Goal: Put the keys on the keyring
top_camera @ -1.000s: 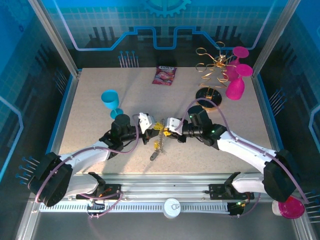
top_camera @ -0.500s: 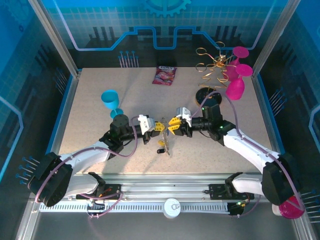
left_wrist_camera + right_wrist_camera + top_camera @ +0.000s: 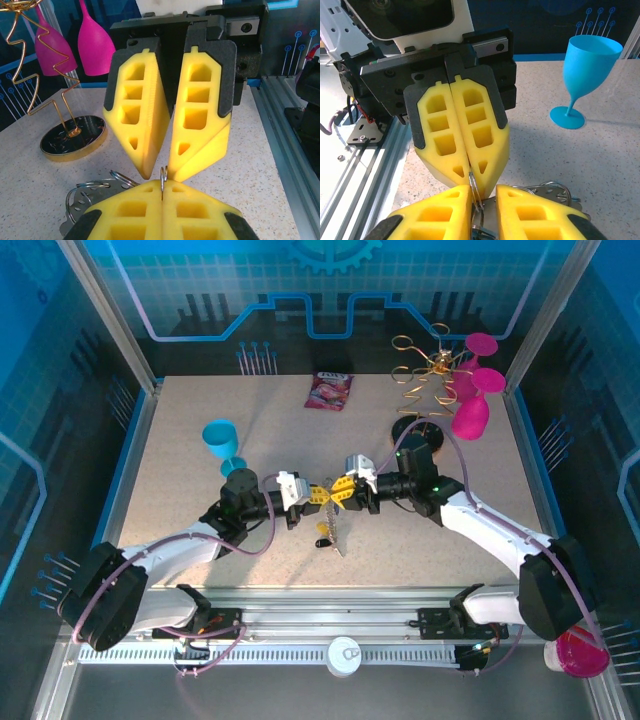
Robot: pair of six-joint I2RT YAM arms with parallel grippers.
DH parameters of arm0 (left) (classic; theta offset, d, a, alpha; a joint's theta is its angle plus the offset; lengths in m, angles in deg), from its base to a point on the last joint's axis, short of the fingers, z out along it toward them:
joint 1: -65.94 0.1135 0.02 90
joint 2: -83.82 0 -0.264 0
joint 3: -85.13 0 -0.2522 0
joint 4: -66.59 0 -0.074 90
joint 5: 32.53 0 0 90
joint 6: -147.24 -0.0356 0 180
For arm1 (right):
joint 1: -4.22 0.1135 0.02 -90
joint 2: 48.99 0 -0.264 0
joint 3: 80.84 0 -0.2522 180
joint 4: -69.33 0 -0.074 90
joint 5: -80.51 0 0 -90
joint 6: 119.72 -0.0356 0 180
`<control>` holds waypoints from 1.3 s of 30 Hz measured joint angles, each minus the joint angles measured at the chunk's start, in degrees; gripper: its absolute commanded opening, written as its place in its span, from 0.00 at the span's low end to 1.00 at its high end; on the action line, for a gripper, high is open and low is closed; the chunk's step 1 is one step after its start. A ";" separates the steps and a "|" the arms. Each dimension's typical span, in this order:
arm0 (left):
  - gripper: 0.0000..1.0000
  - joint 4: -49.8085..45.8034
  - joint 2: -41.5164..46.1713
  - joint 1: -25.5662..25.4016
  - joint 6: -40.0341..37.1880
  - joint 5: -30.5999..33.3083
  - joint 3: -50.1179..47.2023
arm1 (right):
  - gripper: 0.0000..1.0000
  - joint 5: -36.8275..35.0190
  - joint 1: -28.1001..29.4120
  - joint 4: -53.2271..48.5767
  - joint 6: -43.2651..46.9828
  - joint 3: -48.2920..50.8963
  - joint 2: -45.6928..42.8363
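At mid-table my two grippers meet tip to tip. My left gripper is shut on the keyring, a thin silver split ring standing edge-on between its yellow pads. My right gripper is open, its fingers either side of that ring; the ring lies against one pad, with a gap to the other. The keys dangle below the tips as a small bunch with a black head. Flat silver pieces with holes and wire loops lie just behind the ring.
A blue goblet stands left of centre. At the back right a gold wire rack on a black round base stands beside pink goblets. A snack packet lies at the back.
My right gripper drew back right with jaws wider, then came in again against the left gripper's tips with jaws narrower. The hanging bunch shifted slightly right. The left arm has hardly moved.
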 measured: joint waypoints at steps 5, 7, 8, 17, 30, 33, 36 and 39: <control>0.00 -0.02 -0.02 0.28 0.07 -0.02 -0.11 | 0.01 -0.17 0.48 -1.05 1.36 -0.66 0.35; 0.00 -0.09 -0.02 0.44 0.09 -0.07 -0.13 | 0.00 -0.35 0.50 -1.68 2.14 -1.07 0.46; 0.00 -0.04 -0.02 0.46 0.09 -0.02 -0.15 | 0.00 -0.46 0.50 -2.34 2.32 -1.44 0.52; 0.12 -12.17 2.23 0.15 -4.09 1.99 3.72 | 0.00 -8.50 3.76 -19.15 11.19 -9.90 0.76; 0.00 -26.47 4.07 -0.42 -11.32 4.66 8.11 | 0.31 -11.87 4.96 -23.85 12.31 -11.72 1.36; 0.00 -23.80 4.37 -0.31 -10.82 4.72 6.80 | 0.34 -7.80 2.51 -17.62 7.76 -6.99 -1.55; 0.00 -21.81 4.37 -0.31 -10.43 4.37 5.62 | 0.35 -5.73 1.88 -13.79 5.51 -5.81 -1.92; 0.00 -20.76 4.37 -0.31 -10.43 3.89 5.25 | 0.35 -4.57 1.88 -12.09 4.66 -5.55 -1.92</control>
